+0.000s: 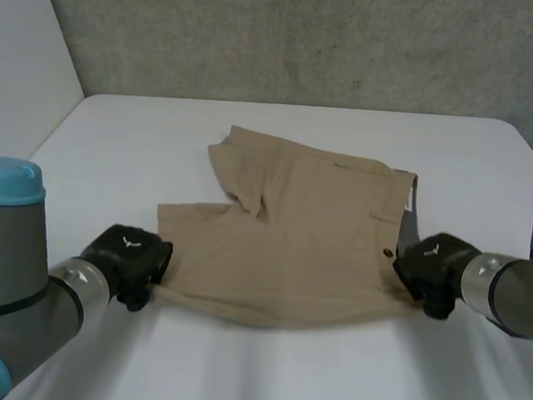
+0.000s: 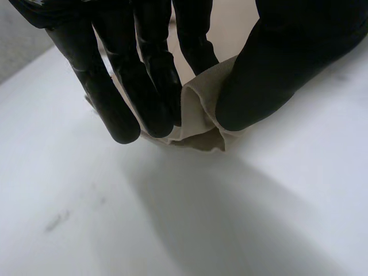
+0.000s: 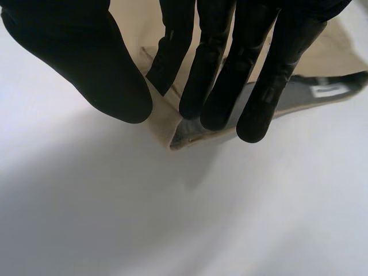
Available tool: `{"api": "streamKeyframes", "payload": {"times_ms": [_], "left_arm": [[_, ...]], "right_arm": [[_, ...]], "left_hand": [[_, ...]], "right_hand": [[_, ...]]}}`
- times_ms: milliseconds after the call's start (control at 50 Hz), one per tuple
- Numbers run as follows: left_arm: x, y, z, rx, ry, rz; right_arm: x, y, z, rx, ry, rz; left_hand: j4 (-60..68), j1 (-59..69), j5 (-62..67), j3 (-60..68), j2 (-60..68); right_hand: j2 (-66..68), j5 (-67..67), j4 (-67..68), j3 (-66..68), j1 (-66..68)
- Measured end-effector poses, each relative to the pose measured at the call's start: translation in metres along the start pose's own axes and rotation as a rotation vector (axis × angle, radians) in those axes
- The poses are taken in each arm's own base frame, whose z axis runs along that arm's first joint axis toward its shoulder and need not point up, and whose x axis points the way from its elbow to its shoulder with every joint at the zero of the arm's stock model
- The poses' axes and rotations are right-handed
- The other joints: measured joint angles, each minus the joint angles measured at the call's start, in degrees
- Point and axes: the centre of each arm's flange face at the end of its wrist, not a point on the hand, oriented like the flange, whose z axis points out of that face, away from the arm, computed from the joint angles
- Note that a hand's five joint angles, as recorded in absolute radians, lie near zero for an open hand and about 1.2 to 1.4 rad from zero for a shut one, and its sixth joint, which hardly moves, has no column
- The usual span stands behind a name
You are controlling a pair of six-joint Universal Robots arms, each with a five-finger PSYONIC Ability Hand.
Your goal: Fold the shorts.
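Left hand [image 1: 134, 260] pinches near leg corner of shorts [image 1: 309, 244]. Right hand [image 1: 432, 266] pinches near waist corner. Shorts lie flat, mid table [image 1: 246, 368]. No fold yet, all folding left.

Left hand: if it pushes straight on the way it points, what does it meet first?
The shorts: the left hand pinches their near corner and points across the cloth, so it would bunch the fabric. Farther on lies the right hand, though the line is uncertain.
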Motion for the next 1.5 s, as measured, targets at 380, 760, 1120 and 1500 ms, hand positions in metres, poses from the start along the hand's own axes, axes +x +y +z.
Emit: {"api": "streamKeyframes", "payload": {"times_ms": [380,760,1120,1500], "left_arm": [[0.017,-0.009,-0.022,0.006,0.059,0.201],[-0.013,-0.096,0.036,0.320,-0.105,0.331],[0.013,-0.097,0.169,0.559,0.159,0.395],[-0.005,-0.068,0.202,0.459,0.198,0.353]], "right_arm": [[-0.015,0.016,-0.007,-0.077,-0.079,-0.052],[0.014,-0.023,-0.012,0.206,0.129,-0.017],[0.013,-0.023,-0.005,0.251,0.132,0.019],[0.012,-0.021,-0.002,0.255,0.138,0.018]], "left_hand": [[-30.2,-28.0,-28.0,-30.5,-31.0],[-51.4,-45.8,-50.1,-51.1,-51.6],[-51.3,-45.8,-49.8,-51.0,-51.5],[-2.9,0.9,-1.4,-3.1,-2.8]], "right_hand": [[-14.0,-12.3,-14.0,-14.3,-9.1],[-39.4,-39.2,-41.0,-40.4,-30.2],[-39.4,-39.3,-41.0,-40.5,-30.2],[-39.4,-39.3,-41.0,-40.5,-30.2]]}}
